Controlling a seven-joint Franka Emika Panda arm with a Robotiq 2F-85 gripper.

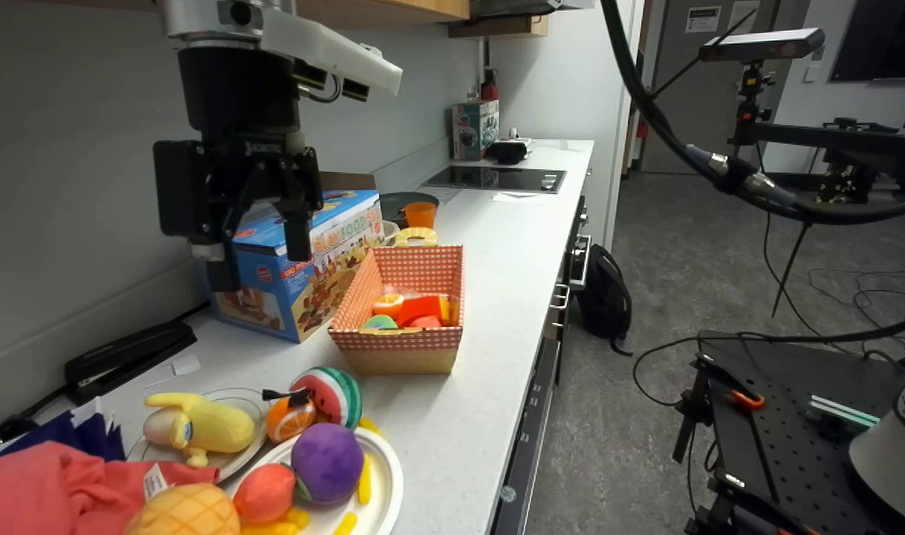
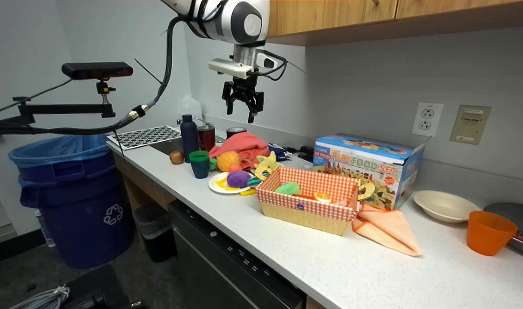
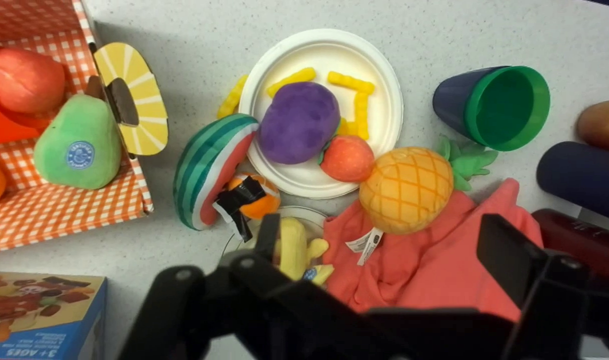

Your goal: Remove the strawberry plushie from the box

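Fingers [image 3: 504,257]: stand wide apart, empty, presumably with nothing left to carry. Strawberry plushie [image 3: 349,160]: lies on plate [image 3: 390,95] between purple toy [image 3: 299,122] and pineapple [image 3: 409,187], likely braced against rolling. Box [image 2: 306,217]: sits well apart, apparently rid of it.

Reads "PLAY FOOD SET" across the blue carton [image 2: 366,165] in an exterior view. In the wrist view, gives "AGES" and "3+" upside down on that carton, and "CERTIFIED YUMMY!" on the badge [image 3: 79,155] of the green pear [image 3: 77,135]. Shows a recycling symbol [image 2: 114,214] on the blue bin [image 2: 72,201]. Bears a faint "ROBOTIQ" on the gripper [image 1: 262,266]. Runs too small to read on the door notices [image 1: 703,19] and the white tag [image 3: 369,247].
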